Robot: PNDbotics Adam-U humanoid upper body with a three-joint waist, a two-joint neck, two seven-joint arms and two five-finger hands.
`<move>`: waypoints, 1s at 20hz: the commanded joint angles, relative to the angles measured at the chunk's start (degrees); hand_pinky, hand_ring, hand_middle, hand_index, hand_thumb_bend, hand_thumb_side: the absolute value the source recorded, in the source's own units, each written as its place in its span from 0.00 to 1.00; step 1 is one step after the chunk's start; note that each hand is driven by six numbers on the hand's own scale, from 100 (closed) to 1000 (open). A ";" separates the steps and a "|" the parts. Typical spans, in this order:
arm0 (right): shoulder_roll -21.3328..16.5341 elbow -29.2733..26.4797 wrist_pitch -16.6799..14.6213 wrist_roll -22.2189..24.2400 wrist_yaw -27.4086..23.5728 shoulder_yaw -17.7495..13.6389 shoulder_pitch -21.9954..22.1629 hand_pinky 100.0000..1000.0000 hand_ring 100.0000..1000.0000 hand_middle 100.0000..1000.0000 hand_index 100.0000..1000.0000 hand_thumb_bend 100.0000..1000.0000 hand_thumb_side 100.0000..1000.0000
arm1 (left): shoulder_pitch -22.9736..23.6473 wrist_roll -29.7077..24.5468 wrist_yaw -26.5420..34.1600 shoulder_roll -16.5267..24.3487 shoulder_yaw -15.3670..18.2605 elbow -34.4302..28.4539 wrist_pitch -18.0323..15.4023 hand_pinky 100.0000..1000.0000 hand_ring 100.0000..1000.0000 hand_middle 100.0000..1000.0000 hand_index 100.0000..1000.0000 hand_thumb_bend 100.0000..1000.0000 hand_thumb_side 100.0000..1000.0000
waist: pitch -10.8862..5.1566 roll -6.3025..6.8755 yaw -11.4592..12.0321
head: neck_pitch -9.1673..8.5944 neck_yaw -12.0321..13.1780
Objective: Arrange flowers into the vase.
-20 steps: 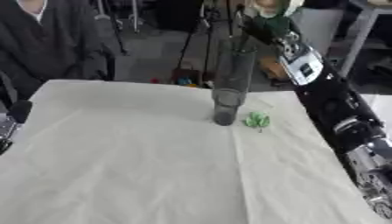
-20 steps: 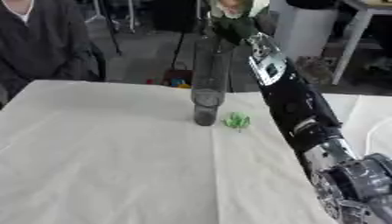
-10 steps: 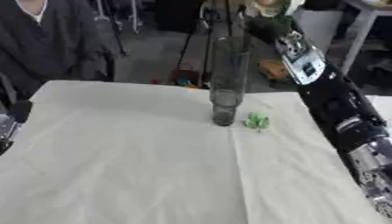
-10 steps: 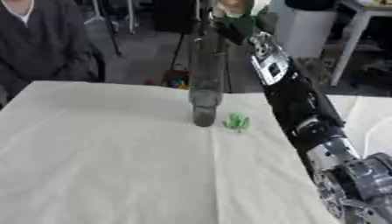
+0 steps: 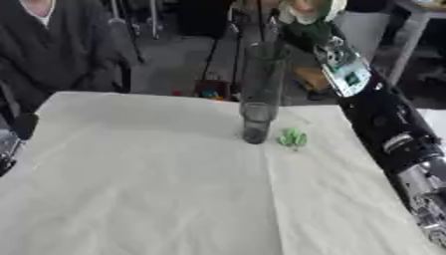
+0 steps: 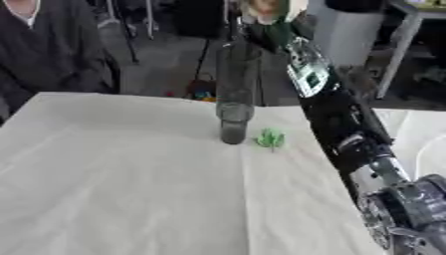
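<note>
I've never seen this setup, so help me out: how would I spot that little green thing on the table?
Find the table under its pale cloth. The tall, dark see-through vase stands near the far edge. The small green thing lies on the cloth just right of its base, the only bright green there.

Head stereo pair, looking down, shared table (image 5: 131,189).
</note>
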 commanded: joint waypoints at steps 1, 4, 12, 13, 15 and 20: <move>-1.88 -0.62 -1.24 2.49 1.51 0.22 -1.60 0.62 0.77 0.61 0.66 0.00 0.78 | -0.42 0.13 0.03 1.38 0.66 -0.62 -0.04 0.56 0.37 0.41 0.32 0.72 0.26 | -0.97 0.24 -0.18 | -0.03 0.23; -1.82 -0.57 -2.37 4.95 2.45 0.22 -1.55 0.69 0.83 0.71 0.77 0.00 0.82 | -0.42 0.12 0.00 1.40 0.67 -0.61 -0.03 0.56 0.37 0.41 0.32 0.72 0.26 | -0.93 0.26 -0.22 | -0.02 0.32; -1.26 -0.14 -2.41 8.32 2.66 -0.65 -1.66 0.81 0.93 0.83 0.92 0.00 1.00 | -0.39 0.13 0.02 1.41 0.70 -0.55 -0.02 0.56 0.37 0.41 0.32 0.72 0.26 | -0.83 0.31 -0.11 | 0.08 0.51; -1.28 -0.05 -2.10 8.23 2.38 -0.80 -1.70 0.81 0.93 0.83 0.92 0.00 1.00 | -0.37 0.13 0.02 1.43 0.70 -0.53 -0.01 0.56 0.37 0.41 0.32 0.72 0.26 | -0.85 0.29 -0.14 | 0.08 0.54; -1.34 0.07 -1.54 8.01 1.72 -0.93 -1.83 0.81 0.93 0.83 0.92 0.00 1.00 | -0.33 0.13 0.02 1.44 0.70 -0.47 0.00 0.56 0.36 0.41 0.32 0.72 0.26 | -0.92 0.26 -0.24 | 0.11 0.58; -1.44 0.21 -0.51 7.78 0.31 -0.91 -2.05 0.81 0.93 0.83 0.91 0.00 1.00 | -0.18 0.16 -0.01 1.46 0.72 -0.41 -0.03 0.56 0.36 0.41 0.32 0.72 0.26 | -1.19 0.15 -0.44 | 0.20 0.72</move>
